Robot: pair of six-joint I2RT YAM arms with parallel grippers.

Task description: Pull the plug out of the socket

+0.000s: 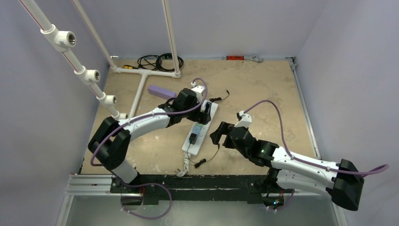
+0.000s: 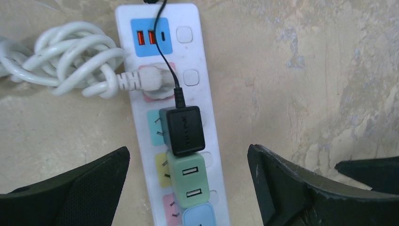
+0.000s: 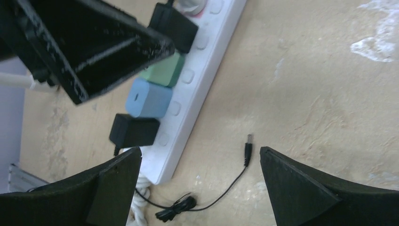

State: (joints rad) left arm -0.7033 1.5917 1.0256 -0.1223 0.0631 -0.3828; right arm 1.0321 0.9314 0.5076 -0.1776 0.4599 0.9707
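Note:
The long white power strip (image 1: 203, 133) lies mid-table with its bundled white cord (image 2: 70, 59) beside it. In the left wrist view the strip (image 2: 211, 94) carries a white plug (image 2: 150, 79), a black plug (image 2: 183, 131), a green USB adapter (image 2: 187, 180) and a blue adapter (image 2: 200, 217). My left gripper (image 2: 188, 149) is open above the strip, its jaws either side of the black plug and green adapter, touching neither. My right gripper (image 3: 200, 153) is open and empty beside the strip's near end, next to another black adapter (image 3: 134, 132).
A loose thin black cable with a barrel jack (image 3: 248, 150) lies on the table right of the strip. A purple box (image 1: 161, 91), a white pipe frame (image 1: 141, 82) and coiled black cable (image 1: 157, 60) stand at the back left. A red tool (image 1: 240, 58) lies by the back wall.

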